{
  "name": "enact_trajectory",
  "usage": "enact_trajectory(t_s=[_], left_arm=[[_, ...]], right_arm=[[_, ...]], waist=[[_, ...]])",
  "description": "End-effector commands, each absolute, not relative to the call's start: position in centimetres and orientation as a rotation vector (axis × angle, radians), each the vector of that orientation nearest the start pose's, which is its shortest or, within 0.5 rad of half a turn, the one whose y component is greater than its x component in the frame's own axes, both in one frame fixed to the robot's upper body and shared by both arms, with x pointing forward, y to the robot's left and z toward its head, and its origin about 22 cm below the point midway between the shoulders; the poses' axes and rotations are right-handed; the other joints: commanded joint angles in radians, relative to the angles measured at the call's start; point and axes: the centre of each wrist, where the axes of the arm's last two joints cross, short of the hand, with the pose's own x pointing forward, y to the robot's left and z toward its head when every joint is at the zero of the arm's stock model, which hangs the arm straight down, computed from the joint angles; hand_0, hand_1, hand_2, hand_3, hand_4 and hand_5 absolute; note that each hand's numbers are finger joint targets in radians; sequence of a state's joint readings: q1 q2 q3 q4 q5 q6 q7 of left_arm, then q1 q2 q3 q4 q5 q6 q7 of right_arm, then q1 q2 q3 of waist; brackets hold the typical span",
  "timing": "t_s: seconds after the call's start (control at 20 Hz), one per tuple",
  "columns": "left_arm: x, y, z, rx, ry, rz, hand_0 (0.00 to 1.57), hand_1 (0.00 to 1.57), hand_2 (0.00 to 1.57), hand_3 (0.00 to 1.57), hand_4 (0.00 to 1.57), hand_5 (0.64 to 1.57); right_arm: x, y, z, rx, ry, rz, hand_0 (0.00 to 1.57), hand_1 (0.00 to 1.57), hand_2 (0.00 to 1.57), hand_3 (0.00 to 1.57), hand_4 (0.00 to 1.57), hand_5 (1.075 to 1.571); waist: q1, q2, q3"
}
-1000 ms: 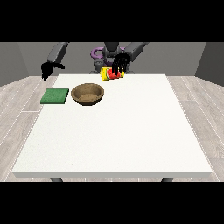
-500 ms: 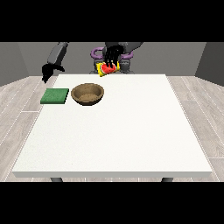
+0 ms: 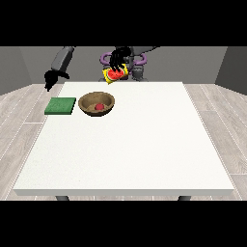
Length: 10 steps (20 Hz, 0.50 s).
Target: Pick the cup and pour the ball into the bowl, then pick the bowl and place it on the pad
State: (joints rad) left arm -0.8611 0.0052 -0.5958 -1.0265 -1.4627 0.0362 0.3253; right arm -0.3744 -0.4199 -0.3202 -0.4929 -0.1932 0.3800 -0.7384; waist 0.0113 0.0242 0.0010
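A yellow and red cup (image 3: 115,75) is held tipped over above the table's far edge, just behind the brown wooden bowl (image 3: 89,106). The hand at the view's right (image 3: 117,59) is curled round the cup. A red ball (image 3: 99,106) lies inside the bowl. A green pad (image 3: 61,105) lies flat on the table to the left of the bowl. The hand at the view's left (image 3: 50,78) hangs over the table's far left corner, above the pad and holding nothing; its fingers are too small to read.
The white table (image 3: 130,144) stretches wide towards the camera. The robot's torso (image 3: 137,67) stands behind the far edge. Grey wood floor surrounds the table.
The hand at the view's right has lifted the cup off the table, carried it left towards the bowl and tipped it. The red ball now lies in the bowl.
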Motion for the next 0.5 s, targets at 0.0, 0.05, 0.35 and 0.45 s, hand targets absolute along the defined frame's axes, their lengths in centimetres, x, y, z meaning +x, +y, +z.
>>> enact_trajectory(t_s=[0.0,0.05,0.35,0.45], left_arm=[[33.8,0.4,8.0,-1.765,1.938,2.208,0.37,0.37,1.57,1.57,0.93,1.571],[33.8,0.4,8.7,-1.693,1.905,2.214,0.38,0.38,1.57,1.57,0.96,1.571],[35.6,2.4,10.6,-1.736,1.831,2.261,1.48,1.48,1.57,1.57,1.13,1.539],[34.2,1.9,10.6,-1.657,1.875,2.298,1.36,1.36,1.57,1.57,1.06,1.557]], right_arm=[[28.4,-40.0,-7.4,0.020,-1.769,-0.134,0.00,0.00,0.19,0.29,0.43,1.528],[28.2,-40.1,-7.6,0.023,-1.775,-0.159,0.00,0.00,0.15,0.28,0.43,1.529],[27.2,-40.9,-7.6,0.033,-1.740,-0.113,0.00,0.00,0.26,0.39,0.43,1.526],[25.6,-40.9,-9.1,-0.004,-1.698,-0.142,0.00,0.00,0.29,0.37,0.52,1.534]], waist=[[-0.013,0.006,-0.0002],[0.011,0.020,0.0002],[-0.022,-0.032,-0.0007],[0.017,-0.059,-0.0005]])
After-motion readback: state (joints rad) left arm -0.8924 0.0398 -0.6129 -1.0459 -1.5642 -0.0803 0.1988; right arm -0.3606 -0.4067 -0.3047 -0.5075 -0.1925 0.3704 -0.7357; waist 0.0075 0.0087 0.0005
